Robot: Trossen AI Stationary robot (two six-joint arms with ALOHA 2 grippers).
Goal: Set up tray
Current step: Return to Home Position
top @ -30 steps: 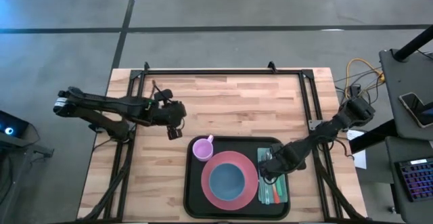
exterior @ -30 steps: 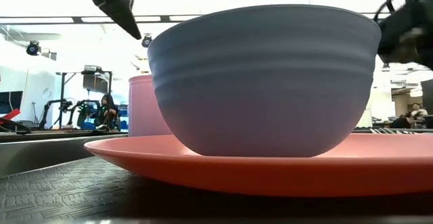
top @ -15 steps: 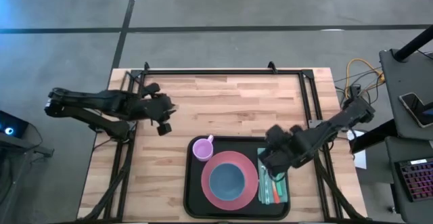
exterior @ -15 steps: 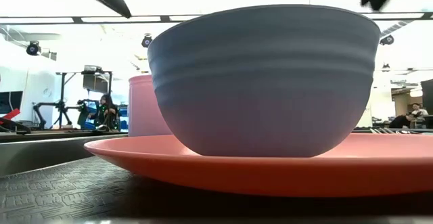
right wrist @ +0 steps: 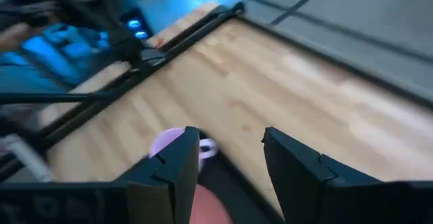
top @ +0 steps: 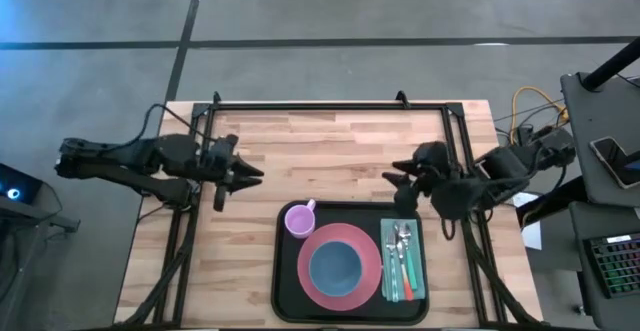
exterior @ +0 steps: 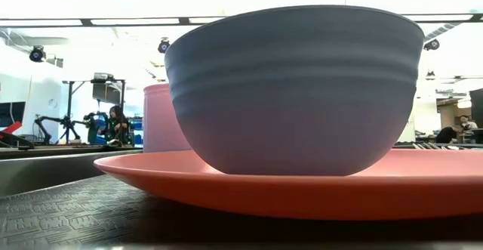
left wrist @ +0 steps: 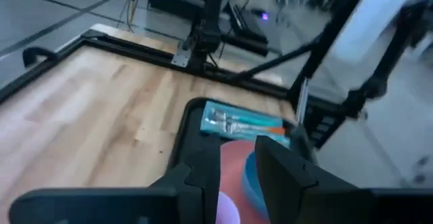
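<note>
Hiding cutlery (top: pixel 402 261), bowl (exterior: pixel 294 91) fills low view

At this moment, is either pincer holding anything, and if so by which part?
Nothing is held: the left pincer and the right pincer are both open and empty.

I see the tray (top: pixel 285 271) on the table (top: pixel 330 151) at its front edge, slightly right of middle. On the tray, the plate (top: pixel 310 286) sits centrally and carries the bowl (top: pixel 335 264). The cup (top: pixel 298 219) stands in the tray's back left corner. The napkin (top: pixel 419 281) lies along its right edge, with the cutlery (top: pixel 400 256) on it. The left gripper (top: pixel 250 174) hangs beyond the tray's back left corner, and the right gripper (top: pixel 392 179) hangs behind its back right corner.
</note>
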